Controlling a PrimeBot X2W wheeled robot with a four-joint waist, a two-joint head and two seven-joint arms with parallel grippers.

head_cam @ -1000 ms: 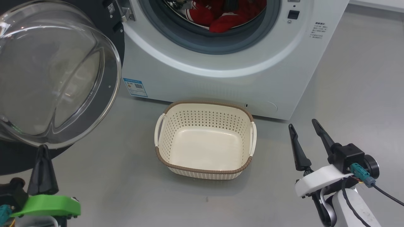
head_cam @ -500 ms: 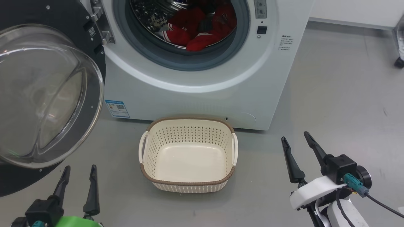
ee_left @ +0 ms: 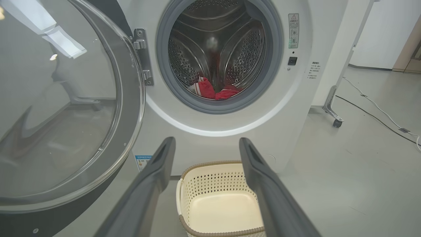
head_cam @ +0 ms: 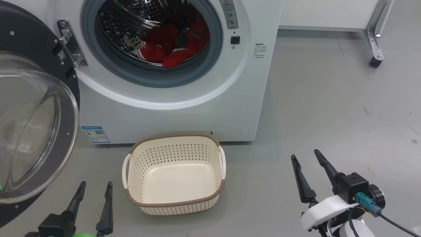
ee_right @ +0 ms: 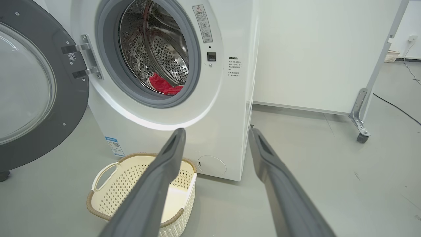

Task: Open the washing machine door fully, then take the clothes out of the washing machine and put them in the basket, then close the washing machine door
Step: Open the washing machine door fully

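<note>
The white washing machine (head_cam: 171,112) stands ahead with its round black door (head_cam: 29,131) swung wide to the left, glass bowl bulging outward. Red clothes (head_cam: 171,42) with white trim lie low in the steel drum, also seen as clothes (ee_left: 213,92) and clothes (ee_right: 162,85). An empty cream basket (head_cam: 174,205) with a brown rim sits on the floor in front of the washer. My left gripper (head_cam: 93,187) is open at the lower left, beside the door's lower edge and left of the basket, holding nothing. My right gripper (head_cam: 304,157) is open at the lower right, apart from the basket.
Grey floor spreads to the right of the washer. A metal frame leg on a caster (head_cam: 375,61) stands at the far right by a white wall panel. A cable (ee_left: 375,115) runs along the floor there. A blue label (head_cam: 95,134) marks the washer's lower left.
The head camera has tilted up and shifted, showing more of the drum. My left gripper, shut against the door's lower edge a second ago, has opened and come away from it.
</note>
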